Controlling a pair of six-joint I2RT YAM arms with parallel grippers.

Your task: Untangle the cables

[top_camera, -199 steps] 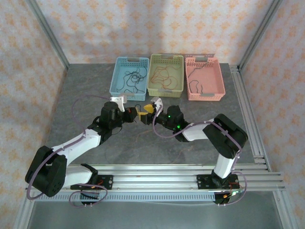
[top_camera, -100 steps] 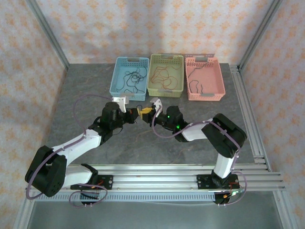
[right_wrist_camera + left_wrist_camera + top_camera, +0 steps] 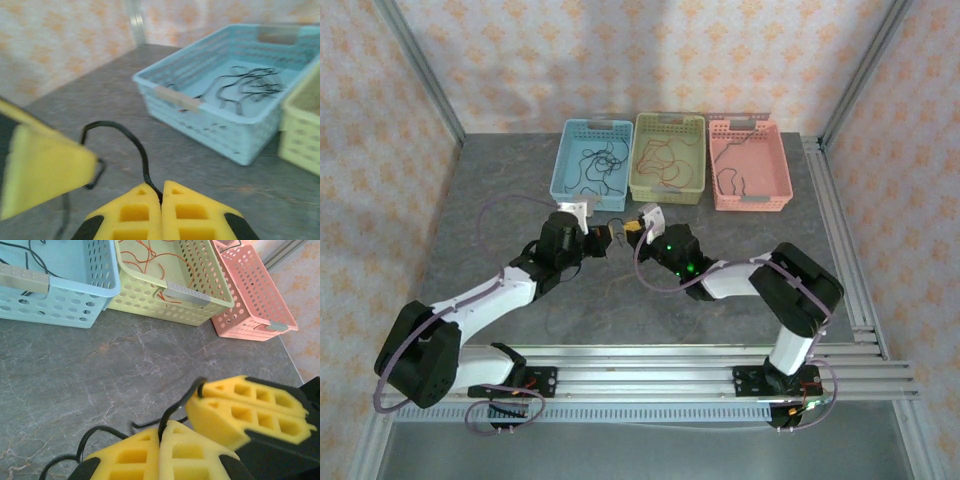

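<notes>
Top external view: the left gripper (image 3: 603, 236) and the right gripper (image 3: 625, 232) meet almost tip to tip over the grey table (image 3: 490, 200), just in front of three baskets standing side by side at the far edge. The blue basket (image 3: 570, 200) on the left holds loose black strands (image 3: 595, 165). The green basket (image 3: 665, 197) in the middle holds red-orange strands (image 3: 665, 160). The pink basket (image 3: 750, 203) on the right holds one dark strand (image 3: 728, 180), whose colour I cannot make out. In the left wrist view the left gripper's yellow foam pads (image 3: 135, 455) are pressed together, and a black cable (image 3: 177, 407) is pinched in the seam between them. From there the cable rises in a curve to the tips of the right gripper, just beside and to the right, and more of it loops away low on the left. In the right wrist view the right gripper's own pads (image 3: 195, 210) are likewise pressed flat against each other, nipping the same black cable at the seam. The cable arches up and over to the left gripper's yellow finger at the left edge, so it is held off the table between the two grippers.
</notes>
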